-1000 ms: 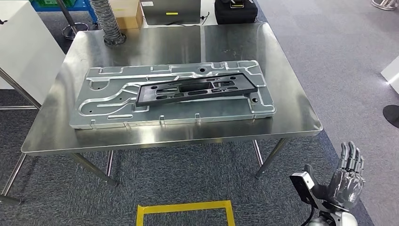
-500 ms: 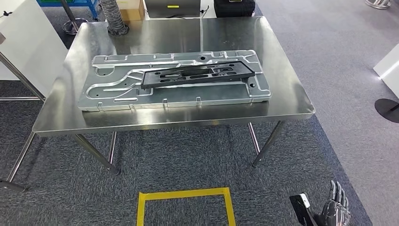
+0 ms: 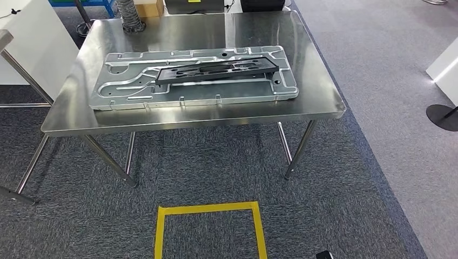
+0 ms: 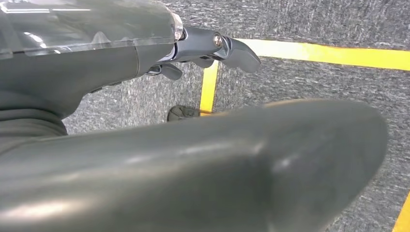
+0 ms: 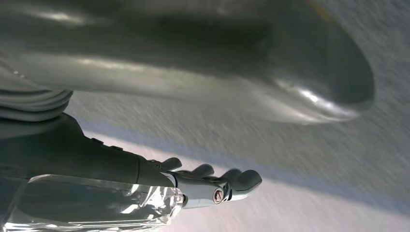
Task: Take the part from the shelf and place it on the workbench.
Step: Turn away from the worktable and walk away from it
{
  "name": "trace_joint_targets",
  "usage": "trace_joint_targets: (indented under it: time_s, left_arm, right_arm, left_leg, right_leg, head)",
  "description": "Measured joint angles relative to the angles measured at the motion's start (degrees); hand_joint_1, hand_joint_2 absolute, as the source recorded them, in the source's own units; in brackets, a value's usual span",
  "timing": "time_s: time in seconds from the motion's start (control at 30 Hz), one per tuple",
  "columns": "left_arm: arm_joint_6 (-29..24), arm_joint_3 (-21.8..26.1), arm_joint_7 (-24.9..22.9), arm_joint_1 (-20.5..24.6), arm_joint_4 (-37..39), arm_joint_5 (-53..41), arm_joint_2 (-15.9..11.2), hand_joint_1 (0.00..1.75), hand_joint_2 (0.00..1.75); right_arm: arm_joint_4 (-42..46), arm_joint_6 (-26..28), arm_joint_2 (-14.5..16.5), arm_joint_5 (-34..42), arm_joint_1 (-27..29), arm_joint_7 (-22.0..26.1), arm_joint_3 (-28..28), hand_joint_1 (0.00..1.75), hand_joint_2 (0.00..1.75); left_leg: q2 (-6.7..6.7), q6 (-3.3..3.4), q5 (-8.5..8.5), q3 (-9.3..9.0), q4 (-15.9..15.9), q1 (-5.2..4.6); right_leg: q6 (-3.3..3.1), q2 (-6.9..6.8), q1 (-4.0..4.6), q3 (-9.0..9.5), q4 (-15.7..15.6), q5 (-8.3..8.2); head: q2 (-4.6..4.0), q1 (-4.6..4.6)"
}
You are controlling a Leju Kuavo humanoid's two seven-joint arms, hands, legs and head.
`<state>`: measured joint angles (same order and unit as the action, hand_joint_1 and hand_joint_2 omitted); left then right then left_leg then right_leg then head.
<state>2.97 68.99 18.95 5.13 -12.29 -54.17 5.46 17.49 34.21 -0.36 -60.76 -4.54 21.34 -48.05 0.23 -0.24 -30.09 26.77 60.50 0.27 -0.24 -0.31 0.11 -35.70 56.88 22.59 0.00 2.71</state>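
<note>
A black slotted frame part (image 3: 216,70) lies flat on a large silver pressed metal panel (image 3: 129,94), which rests on the steel workbench (image 3: 321,105) ahead of me. My left hand (image 4: 111,72) hangs low over grey carpet and yellow floor tape, its fingers (image 4: 232,48) stretched out and nothing in it. My right hand (image 5: 111,164) also hangs over the floor with straight fingers (image 5: 237,181) and holds nothing. Both hands are well away from the bench.
A yellow tape square (image 3: 208,208) marks the carpet in front of the bench. A white cabinet (image 3: 32,48) stands at the left, a grey ribbed hose (image 3: 128,13) at the bench's far edge, and a black round base (image 3: 443,116) at the right.
The whole picture has shifted: the camera has moved back and the bench sits higher and smaller in view. My right hand has sunk out of the head view's lower edge.
</note>
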Motion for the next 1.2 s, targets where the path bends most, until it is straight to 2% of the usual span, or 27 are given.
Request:
trace_joint_targets:
  time_s: [0.03, 0.07, 0.13, 0.17, 0.2, 0.27, 0.3, 0.33, 0.37, 0.4, 0.47, 0.53, 0.57, 0.63, 0.67, 0.7, 0.8, 0.83, 0.87, 0.9, 0.93, 0.97, 1.0, 1.07, 1.13, 1.17, 1.2]
  left_arm:
    - [0.0, 0.0, 0.1, 0.1, 0.0, -0.1, 0.0, 0.00, 0.00]
    - [0.1, 0.0, 0.2, 0.1, 0.0, -0.3, -0.1, 0.00, 0.00]
    - [0.2, -0.1, 0.3, 0.0, 0.0, -0.5, 0.0, 0.00, 0.00]
    - [0.2, -0.1, 0.3, 0.0, 0.0, -0.6, 0.0, 0.00, 0.00]
    - [0.3, -0.1, 0.3, -0.1, 0.0, -0.6, 0.1, 0.00, 0.00]
    - [0.3, -0.2, 0.3, -0.1, 0.1, -0.7, 0.1, 0.00, 0.00]
    - [0.3, -0.2, 0.3, -0.1, 0.1, -0.8, 0.1, 0.00, 0.00]
    - [0.3, -0.2, 0.3, -0.1, 0.1, -0.9, 0.1, 0.00, 0.00]
    - [0.3, -0.2, 0.3, -0.1, 0.1, -1.0, 0.1, 0.00, 0.00]
    - [0.3, -0.2, 0.3, -0.1, 0.1, -1.2, 0.1, 0.00, 0.00]
    - [0.2, -0.3, 0.3, 0.0, 0.1, -1.4, 0.1, 0.00, 0.00]
    - [0.1, -0.5, 0.2, 0.1, 0.1, -1.6, 0.1, 0.00, 0.00]
    - [0.1, -0.5, 0.2, 0.2, 0.1, -1.7, 0.1, 0.00, 0.00]
    - [0.1, -0.6, 0.0, 0.2, 0.1, -1.9, 0.1, 0.00, 0.00]
    - [0.0, -0.6, -0.1, 0.1, 0.1, -2.0, 0.0, 0.00, 0.00]
    - [0.0, -0.6, -0.2, 0.0, 0.1, -2.2, 0.0, 0.00, 0.00]
    - [-0.2, -0.7, -0.7, -0.1, 0.1, -2.6, 0.0, 0.00, 0.00]
    - [-0.2, -0.7, -0.8, -0.1, 0.1, -2.8, 0.0, 0.00, 0.00]
    - [-0.2, -0.9, -0.9, 0.0, 0.1, -3.0, 0.0, 0.00, 0.00]
    - [-0.2, -1.0, -1.0, 0.0, 0.1, -3.3, 0.0, 0.00, 0.00]
    - [-0.2, -1.2, -1.0, 0.0, 0.1, -3.4, 0.0, 0.00, 0.00]
    - [-0.2, -1.4, -1.0, 0.1, 0.1, -3.5, 0.0, 0.00, 0.00]
    - [-0.2, -1.6, -1.0, 0.2, 0.1, -3.6, 0.0, 0.00, 0.00]
    - [-0.1, -1.9, -1.0, 0.5, 0.1, -3.7, 0.0, 0.00, 0.00]
    - [0.0, -2.0, -0.9, 0.6, 0.1, -3.7, 0.1, 0.00, 0.00]
    - [-0.1, -2.0, -0.9, 0.6, 0.1, -3.7, 0.1, 0.00, 0.00]
    - [-0.1, -2.0, -1.0, 0.6, 0.1, -3.7, 0.2, 0.00, 0.00]
  right_arm:
    - [-0.7, -1.3, 0.2, -0.3, 0.1, -1.2, 0.0, 0.00, 0.00]
    - [-1.3, -2.6, 0.3, -0.6, 0.2, -2.5, 0.0, 0.00, 0.00]
    - [-2.5, -5.1, 0.6, -1.5, 0.5, -5.1, 0.0, 0.00, 0.00]
    - [-3.0, -6.0, 0.8, -1.9, 0.6, -6.2, 0.0, 0.00, 0.00]
    - [-3.4, -6.7, 1.0, -2.1, 0.8, -7.0, 0.0, 0.00, 0.00]
    - [-4.0, -7.6, 1.4, -2.1, 0.9, -8.2, 0.0, 0.00, 0.00]
    - [-4.2, -8.0, 1.6, -2.0, 0.9, -8.9, 0.0, 0.00, 0.00]
    - [-4.4, -8.3, 1.8, -2.0, 0.9, -9.6, 0.0, 0.00, 0.00]
    - [-4.6, -8.7, 2.0, -2.1, 0.9, -10.3, 0.0, 0.00, 0.00]
    - [-4.8, -9.1, 2.2, -2.1, 0.9, -11.2, 0.0, 0.00, 0.00]
    - [-5.0, -10.1, 2.5, -2.4, 0.7, -13.2, 0.0, 0.00, 0.00]
    - [-5.1, -11.1, 2.8, -2.8, 0.5, -15.2, 0.0, 0.00, 0.00]
    - [-5.2, -11.6, 2.9, -3.0, 0.4, -16.1, 0.0, 0.00, 0.00]
    - [-5.4, -12.4, 3.1, -3.2, 0.5, -17.6, 0.1, 0.00, 0.00]
    - [-5.5, -12.8, 3.2, -3.2, 0.5, -18.1, 0.1, 0.00, 0.00]
    - [-5.5, -13.1, 3.3, -3.2, 0.5, -18.5, 0.1, 0.00, 0.00]
    - [-5.6, -14.0, 3.4, -4.0, 0.6, -18.8, 0.2, 0.00, 0.00]
    - [-5.6, -14.2, 3.5, -4.6, 0.7, -18.7, 0.3, 0.00, 0.00]
    - [-5.6, -14.4, 3.5, -5.3, 0.7, -18.6, 0.6, 0.00, 0.00]
    - [-5.6, -14.5, 3.5, -6.0, 0.8, -18.4, 1.0, 0.00, 0.00]
    - [-5.7, -14.7, 3.6, -6.6, 0.8, -18.2, 1.3, 0.00, 0.00]
    - [-5.7, -14.8, 3.6, -6.9, 0.8, -18.0, 1.7, 0.00, 0.00]
    - [-5.7, -14.8, 3.7, -7.3, 0.8, -17.9, 1.9, 0.00, 0.00]
    - [-5.7, -14.8, 3.8, -8.4, 0.8, -17.9, 2.7, 0.00, 0.00]
    - [-5.7, -14.8, 3.8, -9.7, 1.0, -18.2, 3.7, 0.00, 0.00]
    - [-5.7, -14.8, 3.8, -10.2, 1.0, -18.4, 4.1, 0.00, 0.00]
    - [-5.8, -14.8, 3.7, -10.6, 1.1, -18.6, 4.5, 0.00, 0.00]
  left_leg:
    - [0.00, 0.42, -0.75, -2.02, -3.2, -0.21]
    - [0.00, 0.79, -1.32, -2.84, -4.9, -0.40]
    - [0.14, 1.59, -0.50, -2.25, -5.5, -0.37]
    - [0.26, 2.07, 0.22, -1.68, -5.6, -0.28]
    - [0.38, 2.46, 1.06, -0.93, -5.7, -0.16]
    - [0.49, 2.85, 2.56, 0.94, -5.7, -0.14]
    - [0.52, 2.83, 3.30, 1.96, -5.6, -0.16]
    - [0.55, 2.74, 4.01, 3.00, -5.5, -0.15]
    - [0.58, 2.60, 4.71, 4.09, -5.2, -0.13]
    - [0.59, 2.41, 5.32, 5.15, -4.9, -0.09]
    - [0.56, 1.90, 6.33, 7.06, -4.0, -0.05]
    - [0.57, 1.21, 7.12, 8.22, -3.2, -0.12]
    - [0.58, 0.82, 7.56, 8.48, -3.0, -0.13]
    - [0.60, 0.05, 8.34, 8.81, -3.0, 0.02]
    - [0.53, -0.28, 7.62, 9.19, -2.5, 0.16]
    - [0.45, -0.56, 5.75, 9.82, -1.1, 0.26]
    - [0.33, -1.17, -3.01, 12.41, 8.8, 0.42]
    - [0.33, -1.26, -4.20, 12.73, 12.0, 0.42]
    - [0.32, -1.27, -3.89, 12.30, 13.8, 0.42]
    - [0.32, -1.19, -2.43, 10.91, 13.6, 0.41]
    - [0.31, -1.03, -0.69, 8.49, 11.4, 0.41]
    - [0.28, -0.78, 0.29, 5.22, 7.6, 0.40]
    - [0.24, -0.48, 0.22, 1.75, 2.8, 0.30]
    - [0.17, 0.33, -1.41, -2.42, -3.8, 0.02]
    - [0.24, 1.28, -1.44, -2.47, -5.3, -0.15]
    - [0.39, 1.79, -0.83, -1.99, -5.3, -0.12]
    - [0.52, 2.29, -0.11, -1.36, -5.4, -0.06]
  right_leg:
    - [0.28, -0.01, 0.01, -0.25, 0.2, -0.47]
    - [0.63, -0.03, -0.01, -0.37, 0.1, -0.96]
    - [1.35, 0.03, -0.17, -0.64, 0.0, -1.61]
    - [1.70, 0.11, -0.28, -1.08, 0.5, -0.61]
    - [2.02, 0.20, -0.38, -1.79, 2.1, 1.57]
    - [2.61, 0.27, -0.72, -3.71, 8.5, 7.90]
    - [2.89, 0.27, -0.85, -4.49, 12.4, 10.13]
    - [3.13, 0.26, -0.99, -4.73, 15.5, 10.84]
    - [3.31, 0.26, -1.13, -4.14, 17.1, 10.14]
    - [3.44, 0.25, -1.29, -2.53, 16.5, 8.54]
    - [3.43, 0.25, -1.54, 3.90, 9.5, 6.43]
    - [2.79, 0.31, -1.39, 9.93, 1.0, 7.79]
    - [2.32, 0.33, -1.19, 11.22, -1.1, 8.58]
    - [1.23, 0.21, -1.02, 10.81, -1.8, 8.22]
    - [0.68, 0.07, -1.02, 10.25, -1.8, 7.61]
    - [0.16, -0.08, -1.05, 9.55, -1.8, 6.90]
    - [-0.60, -0.30, -0.78, 6.67, -1.7, 4.61]
    - [-0.62, -0.30, -0.66, 5.59, -1.6, 3.87]
    - [-0.58, -0.30, -0.56, 4.48, -1.4, 3.16]
    - [-0.48, -0.29, -0.50, 3.39, -1.1, 2.52]
    - [-0.34, -0.29, -0.47, 2.32, -0.8, 1.91]
    - [-0.15, -0.27, -0.45, 1.42, -0.4, 1.37]
    - [0.09, -0.26, -0.39, 0.68, 0.0, 0.91]
    - [0.73, -0.31, -0.30, -0.13, 0.5, -0.11]
    - [1.49, -0.36, -0.37, -0.46, 0.4, -1.20]
    - [1.83, -0.28, -0.49, -0.71, 0.6, -0.89]
    - [2.12, -0.17, -0.60, -1.15, 1.6, 0.57]
  head:
    - [0.00, -0.01]
    - [0.00, -0.01]
    - [0.00, -0.01]
    - [0.00, -0.01]
    - [0.00, -0.01]
    - [0.00, -0.02]
    - [0.00, -0.01]
    - [0.00, -0.01]
    - [0.00, -0.01]
    - [0.00, 0.00]
    - [0.00, 0.00]
    - [0.00, 0.00]
    - [0.00, 0.00]
    - [0.00, -0.01]
    - [0.00, -0.01]
    - [0.00, -0.01]
    - [0.00, 0.00]
    - [0.00, 0.00]
    - [0.00, 0.00]
    - [0.00, 0.00]
    - [0.00, 0.00]
    - [0.00, 0.00]
    - [0.00, -0.01]
    - [0.00, -0.01]
    - [0.00, 0.00]
    - [0.00, 0.00]
    - [0.00, 0.00]
